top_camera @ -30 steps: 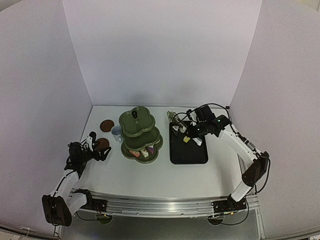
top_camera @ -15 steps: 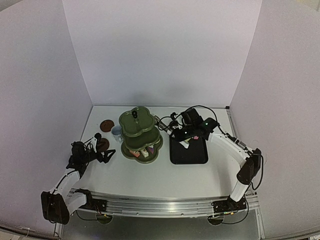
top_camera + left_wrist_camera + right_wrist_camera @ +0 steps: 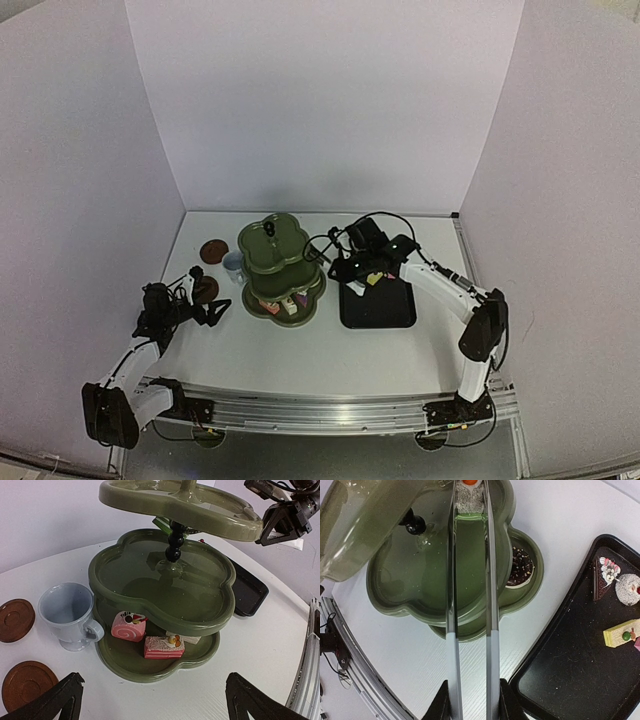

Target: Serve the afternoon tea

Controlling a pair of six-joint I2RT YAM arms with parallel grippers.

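The right gripper (image 3: 472, 705), pinched on the metal tongs (image 3: 451, 605) clamping a green cake (image 3: 470, 502), had been swung from the black tray (image 3: 560, 680) to over the middle tier of the stand (image 3: 410, 580), so that, it was judged, only the release remained, while the left gripper (image 3: 150, 705) was held spread wide.

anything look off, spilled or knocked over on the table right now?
Nothing spilled, tipped or broken. One mismatch: the blue cup stands directly on the table beside the stand, while both coasters lie empty next to it.
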